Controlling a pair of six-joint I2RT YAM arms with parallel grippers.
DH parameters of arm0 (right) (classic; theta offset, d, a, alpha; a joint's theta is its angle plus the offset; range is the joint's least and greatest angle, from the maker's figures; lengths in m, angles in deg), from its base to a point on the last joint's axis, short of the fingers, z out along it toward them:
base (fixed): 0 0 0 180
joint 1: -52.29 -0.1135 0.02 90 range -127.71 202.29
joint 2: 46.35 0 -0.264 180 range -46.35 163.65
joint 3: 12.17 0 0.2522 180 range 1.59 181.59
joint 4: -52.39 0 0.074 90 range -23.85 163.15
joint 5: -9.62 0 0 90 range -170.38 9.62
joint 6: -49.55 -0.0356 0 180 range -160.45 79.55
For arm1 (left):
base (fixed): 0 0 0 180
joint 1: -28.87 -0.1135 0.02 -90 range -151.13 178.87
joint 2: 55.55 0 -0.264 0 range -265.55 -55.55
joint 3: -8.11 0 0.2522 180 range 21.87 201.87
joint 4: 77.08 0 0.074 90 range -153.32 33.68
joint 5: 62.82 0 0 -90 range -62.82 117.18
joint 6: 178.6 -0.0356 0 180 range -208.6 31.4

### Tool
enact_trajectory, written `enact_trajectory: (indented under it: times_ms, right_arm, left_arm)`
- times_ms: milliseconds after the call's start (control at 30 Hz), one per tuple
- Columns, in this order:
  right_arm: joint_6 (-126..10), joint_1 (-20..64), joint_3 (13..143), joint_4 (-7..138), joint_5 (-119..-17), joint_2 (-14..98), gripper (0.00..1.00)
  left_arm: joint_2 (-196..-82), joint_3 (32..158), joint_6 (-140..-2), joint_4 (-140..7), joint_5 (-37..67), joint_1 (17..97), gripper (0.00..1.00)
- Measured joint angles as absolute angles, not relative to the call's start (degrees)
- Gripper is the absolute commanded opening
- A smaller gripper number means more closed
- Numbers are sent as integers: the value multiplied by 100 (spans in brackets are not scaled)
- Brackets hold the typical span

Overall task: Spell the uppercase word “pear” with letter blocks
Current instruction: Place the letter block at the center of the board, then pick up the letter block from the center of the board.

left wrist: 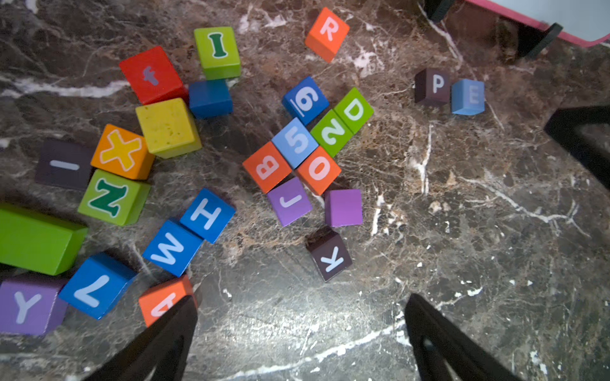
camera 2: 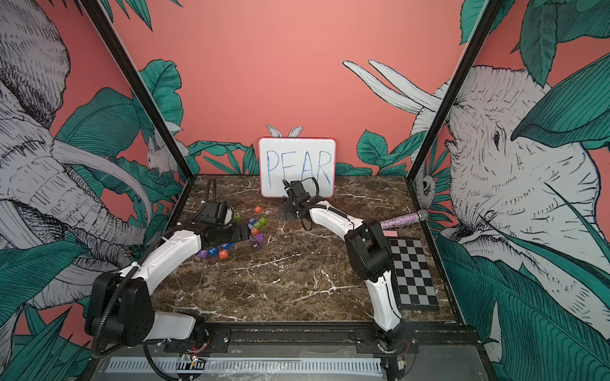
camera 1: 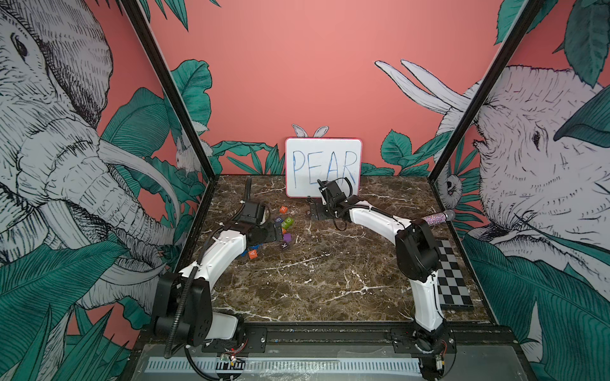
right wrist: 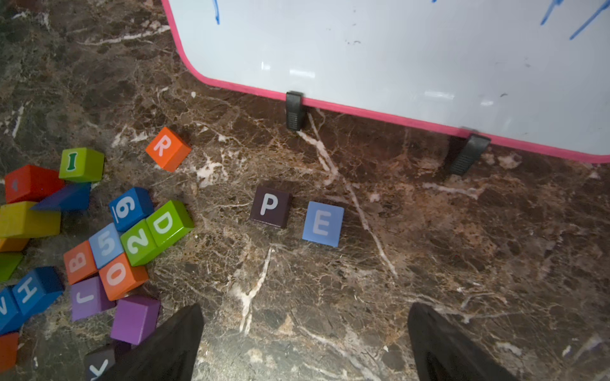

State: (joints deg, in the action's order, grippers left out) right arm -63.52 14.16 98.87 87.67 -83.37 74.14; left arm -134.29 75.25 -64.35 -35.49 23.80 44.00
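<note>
Where marble runs veined, square-edged P cube neighbours E cube.

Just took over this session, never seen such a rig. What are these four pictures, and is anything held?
A left arm and a right arm, both white robots, work on a marble table. Two pictures look down on the whole scene; the other two come from a camera on each wrist. The left pincer and right pincer are both open, holding nothing. The P block and E block sit side by side before the whiteboard reading PEAR. The R block and A block lie by the pile of other coloured blocks.
</note>
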Motion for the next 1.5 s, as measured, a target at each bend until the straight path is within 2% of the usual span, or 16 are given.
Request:
enact_trajectory:
  times_ms: [467,1133,1500]
  right_arm:
    - [-5808,1359,9443,8328,-8035,7368,99]
    - [-5799,1359,9255,8052,-7845,7187,99]
    - [-5801,1359,9255,8048,-7812,7187,99]
  left_arm:
    - [-13305,6839,-6030,-3002,2621,4051,77]
    - [-14105,6795,-6074,-3186,2706,3579,65]
    - [-14623,7182,-6271,-3299,2728,3504,49]
